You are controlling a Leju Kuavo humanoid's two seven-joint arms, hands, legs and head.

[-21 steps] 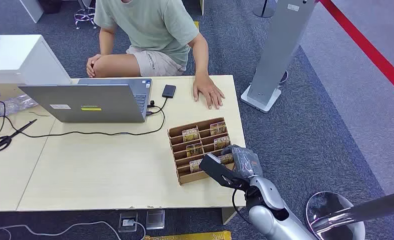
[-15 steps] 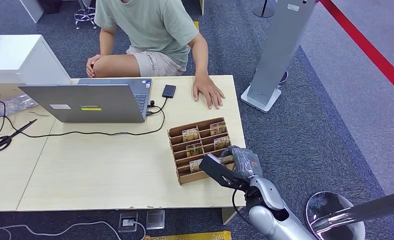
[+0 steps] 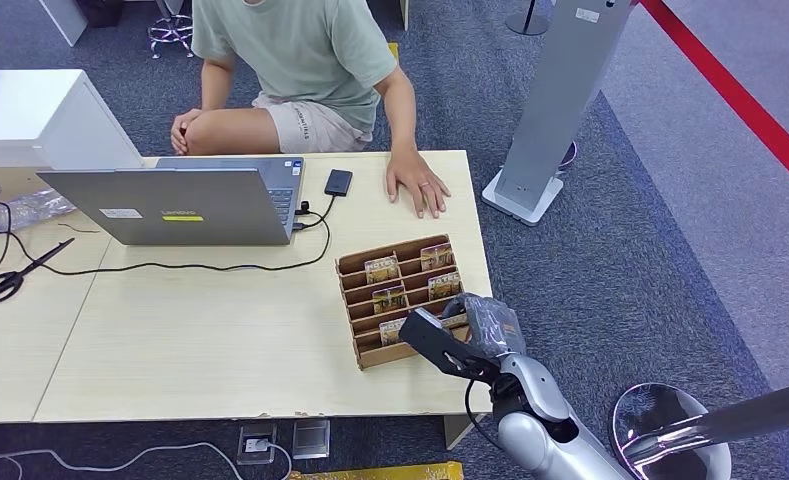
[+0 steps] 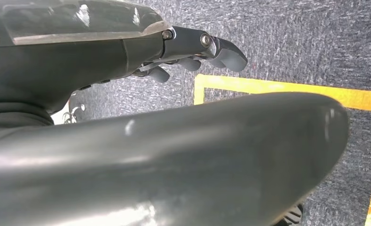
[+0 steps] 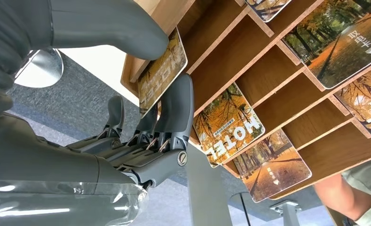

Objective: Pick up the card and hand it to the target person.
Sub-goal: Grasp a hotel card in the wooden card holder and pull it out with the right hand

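Here, the right hand (image 3: 457,338) sits at the near right corner of the wooden card rack (image 3: 348,270) on the pale table (image 3: 200,330). In the right wrist view the thumb (image 5: 113,26) lies on one face of a card (image 5: 162,70) in the rack's end slot and a dark finger (image 5: 178,108) presses the other face — the card is pinched between them while still seated in its slot. The remaining fingers curl alongside, close together.

More autumn-print cards stand in the other slots; one reads HOTEL (image 5: 228,125). The rack lies just beside the table's right edge.

The person (image 3: 300,60) sits at the far side of the table in a pale green shirt, one hand (image 3: 417,183) flat on the tabletop, well apart from the rack. An open laptop (image 3: 185,200) stands to the left of the rack, a small black box cabled to it, scissors (image 3: 15,275) toward the far left edge.

Left hand (image 4: 193,52) — hanging over grey carpet and a yellow floor strip (image 4: 287,89); fingers loosely bent, a little apart, holding nothing.
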